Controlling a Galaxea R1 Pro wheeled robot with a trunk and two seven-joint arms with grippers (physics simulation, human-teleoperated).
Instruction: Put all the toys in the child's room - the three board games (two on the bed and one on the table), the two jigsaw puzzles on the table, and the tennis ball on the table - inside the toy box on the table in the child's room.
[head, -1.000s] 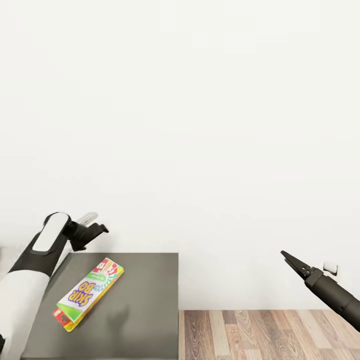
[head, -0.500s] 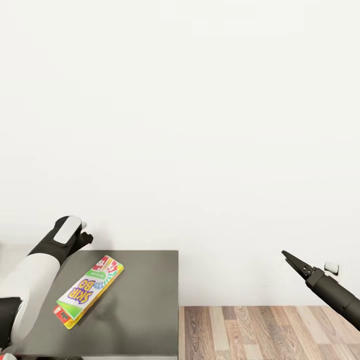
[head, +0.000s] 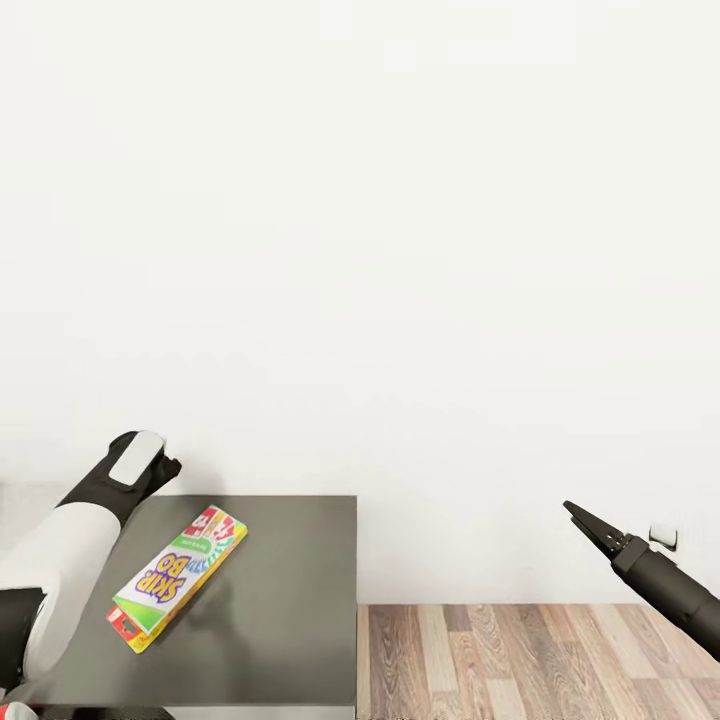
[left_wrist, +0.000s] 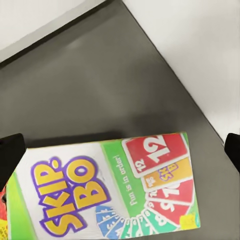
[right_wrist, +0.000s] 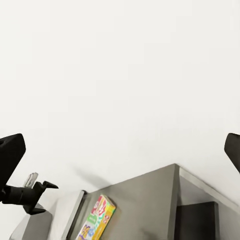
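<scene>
A green-yellow-red "SKIP-BO" board game (head: 180, 575) lies flat on the dark grey wing of the table (head: 290, 600), near its left side. My left arm reaches over the wing's back left corner, and its wrist (head: 135, 462) hides the fingers in the head view. In the left wrist view my left gripper (left_wrist: 120, 150) stands open above the box (left_wrist: 110, 185), fingertips (left_wrist: 10, 155) wide apart and holding nothing. The right wrist view shows the left gripper (right_wrist: 32, 192) from afar, above the box (right_wrist: 95, 220). My right gripper (head: 572, 510) hangs open and empty in the air, right of the table.
A plain white wall stands close behind the table. Wooden floor (head: 540, 660) lies right of the wing's right edge. A small white piece beside my right gripper is part of my right arm. A lighter desk surface (head: 15, 495) shows at far left.
My left arm has turned and dropped a little, so its fingers have gone behind the wrist in the head view. The view has tilted slightly. The box and my right arm have stayed put.
</scene>
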